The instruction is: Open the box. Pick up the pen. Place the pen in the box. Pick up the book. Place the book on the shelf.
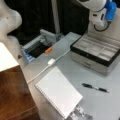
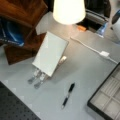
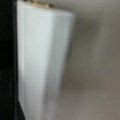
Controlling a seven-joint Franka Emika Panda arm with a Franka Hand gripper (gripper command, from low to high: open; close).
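The box [image 1: 95, 53] stands open at a front view's right, its grey compartments showing and its lid raised behind them. A corner of the box [image 2: 107, 100] also shows in a front view's bottom right. My gripper [image 1: 100, 23] hangs at the top right, close to the raised lid; its fingers are hidden. The wrist view holds only a blurred pale surface with a black edge. The pen [image 1: 96, 88] [image 2: 68, 95] lies on the table in front of the box. The book [image 1: 58, 91] [image 2: 50, 53] lies closed between the pen and the shelf [image 1: 12, 97] [image 2: 22, 15].
A white cable with an adapter [image 1: 51, 61] [image 2: 104, 53] runs across the grey table behind the book. An orange item [image 1: 48, 50] [image 2: 81, 28] lies by a grey tray [image 1: 37, 46]. Metal strips [image 1: 80, 113] [image 2: 37, 77] stick out from under the book. The arm's white base [image 1: 8, 20] [image 2: 68, 10] stands near the shelf.
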